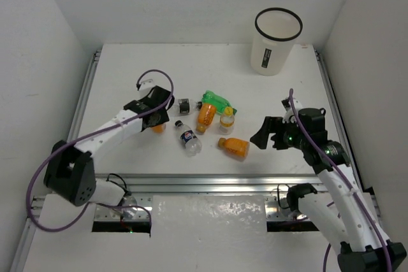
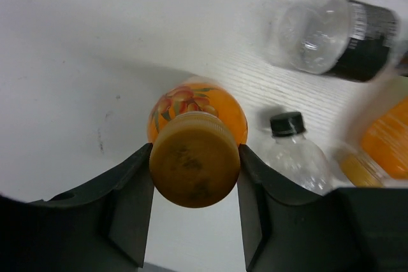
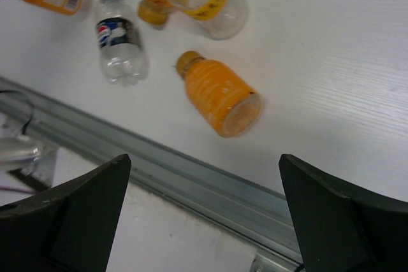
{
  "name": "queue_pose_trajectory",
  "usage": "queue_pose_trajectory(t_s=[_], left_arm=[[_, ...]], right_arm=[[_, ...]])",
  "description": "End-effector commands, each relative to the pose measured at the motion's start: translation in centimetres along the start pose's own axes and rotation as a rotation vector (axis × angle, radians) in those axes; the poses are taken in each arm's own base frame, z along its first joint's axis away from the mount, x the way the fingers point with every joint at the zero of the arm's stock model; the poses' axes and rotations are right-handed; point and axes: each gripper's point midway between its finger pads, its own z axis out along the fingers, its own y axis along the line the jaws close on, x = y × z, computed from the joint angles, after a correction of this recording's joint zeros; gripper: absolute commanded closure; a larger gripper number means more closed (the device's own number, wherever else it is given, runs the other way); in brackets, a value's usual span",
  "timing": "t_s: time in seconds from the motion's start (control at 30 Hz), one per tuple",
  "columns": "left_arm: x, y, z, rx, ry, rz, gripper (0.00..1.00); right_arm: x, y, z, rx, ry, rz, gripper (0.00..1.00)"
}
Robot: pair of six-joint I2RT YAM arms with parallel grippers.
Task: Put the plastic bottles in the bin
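Note:
My left gripper (image 2: pixel 194 152) is shut on the cap of an upright orange bottle (image 2: pixel 197 119), one finger pressed on each side; in the top view that gripper (image 1: pixel 156 107) covers most of the bottle (image 1: pixel 158 127). More plastic bottles lie mid-table: a clear dark-labelled one (image 1: pixel 185 106), a green one (image 1: pixel 217 100), an orange one (image 1: pixel 205 116), a clear yellow-capped one (image 1: pixel 227 120), a clear one with a blue label (image 1: pixel 189 140) and an orange one on its side (image 1: pixel 234 148). My right gripper (image 1: pixel 264 133) hangs open just right of that last bottle (image 3: pixel 220 95). The white black-rimmed bin (image 1: pixel 274 42) stands at the far right.
A metal rail (image 1: pixel 210 183) runs along the table's near edge, under my right gripper (image 3: pixel 204 157). White walls close in the table on the left, back and right. Bare table lies between the bottle cluster and the bin.

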Motion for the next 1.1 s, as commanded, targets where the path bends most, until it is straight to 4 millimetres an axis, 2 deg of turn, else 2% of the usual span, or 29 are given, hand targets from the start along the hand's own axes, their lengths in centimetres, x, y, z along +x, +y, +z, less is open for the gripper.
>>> queue_pose_trajectory(t_s=[0.0,0.03,0.07,0.17,0.2,0.23,0.27,0.3,0.33,0.4,0.43,0.47,0.5,0.57,0.63,0.67,0.8,0.87,0.9,0.97,1.03,1.07], left_arm=[[-2.9,0.1,-5.7,0.105,-0.113,-0.06,1.0],[-3.1,0.2,-6.6,0.125,-0.128,-0.057,1.0],[-2.8,-0.3,-7.8,0.185,-0.121,-0.031,1.0],[-3.3,-0.9,-12.9,0.402,-0.143,-0.018,1.0],[-3.3,-1.3,-14.0,0.458,-0.143,-0.01,1.0],[-2.6,-2.4,-15.6,0.564,-0.107,0.016,1.0],[-2.8,-3.0,-17.1,0.635,-0.108,0.038,1.0],[-2.7,-3.4,-18.4,0.698,-0.103,0.054,1.0],[-1.9,-4.4,-20.0,0.799,-0.061,0.086,1.0],[-2.2,-5.2,-22.0,0.892,-0.065,0.116,1.0],[-1.8,-6.0,-23.4,0.974,-0.042,0.149,1.0],[-1.9,-6.7,-24.1,1.024,-0.04,0.163,1.0],[-1.3,-7.4,-25.4,1.11,-0.007,0.189,1.0],[-1.2,-8.6,-26.7,1.214,-0.011,0.213,1.0],[-1.2,-9.1,-27.6,1.27,-0.012,0.23,1.0],[-1.2,-9.3,-28.0,1.29,-0.018,0.232,1.0],[-1.4,-10.2,-29.9,1.409,-0.024,0.244,1.0],[-2.0,-10.7,-29.6,1.402,-0.038,0.229,1.0],[-2.3,-11.0,-29.5,1.397,-0.043,0.23,1.0],[-2.9,-11.4,-29.5,1.396,-0.064,0.228,1.0],[-3.8,-11.9,-29.7,1.395,-0.088,0.217,0.98],[-4.3,-12.0,-29.8,1.388,-0.1,0.21,0.83]], right_arm=[[-2.3,4.5,-0.1,-0.244,-0.044,-0.065,0.01],[-3.0,4.8,0.1,-0.257,-0.067,-0.081,0.01],[-4.1,6.6,-0.2,-0.347,-0.103,-0.119,0.01],[-6.6,10.1,-0.3,-0.439,-0.165,-0.271,0.01],[-8.2,11.5,-1.0,-0.467,-0.211,-0.323,0.01],[-8.7,12.3,-0.6,-0.486,-0.218,-0.368,0.01],[-9.4,14.4,-1.1,-0.549,-0.271,-0.485,0.01],[-10.5,15.8,-1.8,-0.582,-0.316,-0.549,0.01],[-10.7,16.7,-1.6,-0.607,-0.329,-0.602,0.01],[-11.7,18.8,-2.4,-0.677,-0.404,-0.733,0.01],[-11.9,19.3,-1.7,-0.7,-0.403,-0.762,0.01],[-11.8,20.5,-2.1,-0.763,-0.41,-0.826,0.01],[-11.3,21.0,-0.9,-0.795,-0.365,-0.835,0.01],[-10.8,22.3,-0.8,-0.87,-0.352,-0.912,0.01],[-9.6,22.4,0.6,-0.899,-0.284,-0.931,0.01],[-9.6,22.9,0.6,-0.908,-0.274,-0.946,0.01],[-7.4,23.4,2.0,-0.934,-0.192,-0.949,0.02],[-6.0,24.0,2.3,-0.971,-0.148,-0.937,0.07],[-5.2,24.3,2.3,-1.001,-0.112,-0.922,0.15],[-4.7,24.5,2.4,-1.017,-0.094,-0.913,0.29],[-5.0,24.4,3.1,-0.991,-0.108,-0.912,0.53],[-5.4,24.2,3.5,-0.96,-0.126,-0.911,0.73]])
